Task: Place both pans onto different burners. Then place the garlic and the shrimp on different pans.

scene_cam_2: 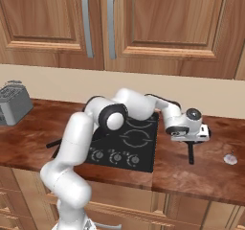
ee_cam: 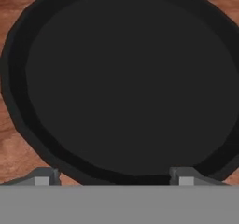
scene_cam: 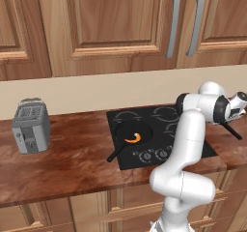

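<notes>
From close over the end effector [ee_cam: 113,176], its fingers [ee_cam: 44,177] are spread wide, one at each side of the near rim of a black pan [ee_cam: 126,83] whose bowl holds nothing; this second pan lies on the wooden table [ee_cam: 9,143], right of the cooktop. From the right base camera the end effector [scene_cam_2: 189,137] hangs over that spot, and just the pan's thin handle [scene_cam_2: 191,153] pokes out below it toward the table's front edge. A small pale garlic [scene_cam_2: 230,159] lies near, farther right, with bare wood around it. Further left, the cooktop [scene_cam: 190,151] carries the first pan [scene_cam: 131,134] on its front-left burner, handle reaching over the glass edge onto the wood, and the orange shrimp [scene_cam: 134,138] is inside it. The rear burners [scene_cam: 166,113] are open. A toaster [scene_cam: 30,124] stands far left.
</notes>
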### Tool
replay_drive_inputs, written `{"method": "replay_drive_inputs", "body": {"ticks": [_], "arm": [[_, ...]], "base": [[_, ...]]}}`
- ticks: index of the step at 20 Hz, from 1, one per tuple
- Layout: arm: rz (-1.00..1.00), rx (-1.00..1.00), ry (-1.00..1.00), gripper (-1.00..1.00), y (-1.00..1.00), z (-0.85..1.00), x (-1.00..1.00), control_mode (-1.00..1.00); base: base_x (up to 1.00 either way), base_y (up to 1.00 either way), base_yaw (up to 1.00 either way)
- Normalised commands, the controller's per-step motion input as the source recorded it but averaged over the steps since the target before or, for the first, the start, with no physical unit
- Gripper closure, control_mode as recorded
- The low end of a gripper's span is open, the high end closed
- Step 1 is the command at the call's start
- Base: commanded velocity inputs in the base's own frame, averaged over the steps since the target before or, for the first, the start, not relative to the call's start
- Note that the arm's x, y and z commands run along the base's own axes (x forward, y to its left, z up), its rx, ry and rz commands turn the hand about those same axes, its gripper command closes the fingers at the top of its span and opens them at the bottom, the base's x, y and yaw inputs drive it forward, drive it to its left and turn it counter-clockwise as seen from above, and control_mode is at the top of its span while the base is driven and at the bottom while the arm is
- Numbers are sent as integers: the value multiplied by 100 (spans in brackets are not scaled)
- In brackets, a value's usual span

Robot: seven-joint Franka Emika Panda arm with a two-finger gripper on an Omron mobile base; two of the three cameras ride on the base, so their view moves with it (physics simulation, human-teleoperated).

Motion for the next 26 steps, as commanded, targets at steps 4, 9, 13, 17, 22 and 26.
{"method": "replay_drive_inputs", "body": {"ticks": [4,9,13,17,22,26], "arm": [[0,0,0,-100,-8,13,-12,-100],[0,0,0,-100,-4,30,-12,-100],[0,0,0,-100,0,6,-11,-100],[0,0,0,-100,0,-3,-34,-100],[0,0,0,-100,-5,-26,-39,-100],[0,0,0,-100,-6,-31,-18,-100]], "base": [[0,0,0],[0,0,0],[0,0,0],[0,0,0],[0,0,0],[0,0,0]]}}
